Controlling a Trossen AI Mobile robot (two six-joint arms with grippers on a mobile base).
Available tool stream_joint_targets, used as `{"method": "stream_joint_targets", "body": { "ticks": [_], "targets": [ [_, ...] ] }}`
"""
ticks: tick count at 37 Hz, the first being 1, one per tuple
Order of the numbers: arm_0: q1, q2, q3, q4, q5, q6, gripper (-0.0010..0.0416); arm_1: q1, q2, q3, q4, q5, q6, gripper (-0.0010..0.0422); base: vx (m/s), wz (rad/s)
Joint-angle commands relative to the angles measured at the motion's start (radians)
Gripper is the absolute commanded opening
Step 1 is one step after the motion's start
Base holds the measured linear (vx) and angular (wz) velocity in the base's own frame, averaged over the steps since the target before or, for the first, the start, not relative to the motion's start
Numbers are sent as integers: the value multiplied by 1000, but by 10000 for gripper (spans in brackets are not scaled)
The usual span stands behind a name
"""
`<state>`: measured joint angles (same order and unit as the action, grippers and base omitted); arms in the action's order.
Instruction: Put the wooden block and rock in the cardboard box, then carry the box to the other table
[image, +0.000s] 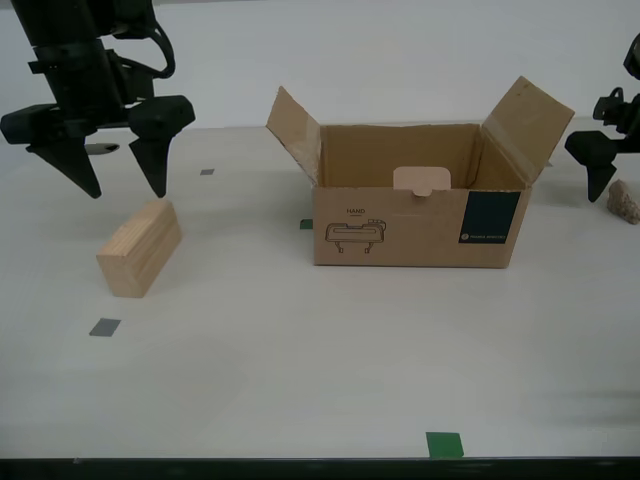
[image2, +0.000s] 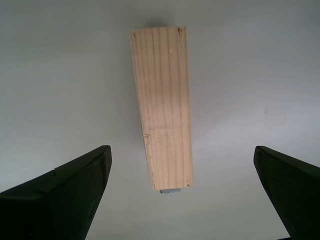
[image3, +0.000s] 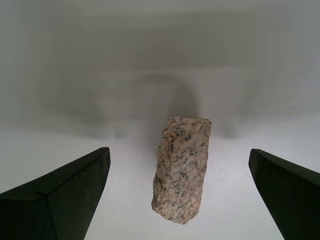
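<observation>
Second wrist view looks down between the two dark fingers (image2: 65, 192) of my second gripper (image2: 182, 195), spread wide apart and holding nothing. The wooden block (image2: 162, 107) lies on the pale table below, lengthwise between the fingers, its grain running along its length; neither finger touches it. In the exterior view my second gripper (image: 125, 185) hangs above and just behind the wooden block (image: 140, 250) at the exterior view's left, with a clear gap between fingertips and wood.

First wrist view shows my first gripper (image3: 180, 192) likewise released, its fingers (image3: 62, 195) wide, with the rock (image3: 182, 170) lying on the table between them, untouched. In the exterior view my first gripper (image: 598, 165) sits at the exterior view's right edge, partly cut off, just beside the rock (image: 624, 201).

Between the two, the cardboard box (image: 415, 225) stands upright on the table (image: 300, 380) with flaps open; the block and the rock are both outside it, well apart from each other. Small grey and green tape marks dot the tabletop.
</observation>
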<state>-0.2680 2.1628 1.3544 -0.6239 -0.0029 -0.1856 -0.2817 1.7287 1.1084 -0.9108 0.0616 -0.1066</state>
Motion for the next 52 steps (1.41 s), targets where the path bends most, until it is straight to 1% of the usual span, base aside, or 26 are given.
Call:
{"method": "stream_joint_targets", "body": {
  "ticks": [1,7,15,19,22,28,34,38,43,52],
  "targets": [
    [0,2,0,1,4,-3,386,-1,0,-25,24,-1,2,389,0,0],
    [0,2,-1,0,4,-3,381,-1,0,-71,69,-1,2,389,0,0],
    [0,2,-1,-2,4,-2,361,-1,2,-99,164,-2,2,389,0,0],
    [0,2,-1,-4,4,-2,361,-1,2,-99,206,-2,1,389,0,0],
    [0,2,-1,-3,4,-2,369,-1,2,-99,224,-2,0,389,0,0],
    [1,2,-1,-3,4,-2,386,-1,65,-97,245,-11,-4,389,0,0],
    [1,2,-1,-5,4,-2,380,-1,151,-97,286,-12,7,389,0,0],
    [1,2,-1,-3,4,-2,371,-1,163,-97,332,-13,5,389,0,0],
    [1,2,-1,5,4,-2,364,-1,166,-97,342,-13,2,389,0,0],
    [1,8,0,31,4,-2,371,-1,201,-97,345,-20,2,389,0,0]
  ]
}}
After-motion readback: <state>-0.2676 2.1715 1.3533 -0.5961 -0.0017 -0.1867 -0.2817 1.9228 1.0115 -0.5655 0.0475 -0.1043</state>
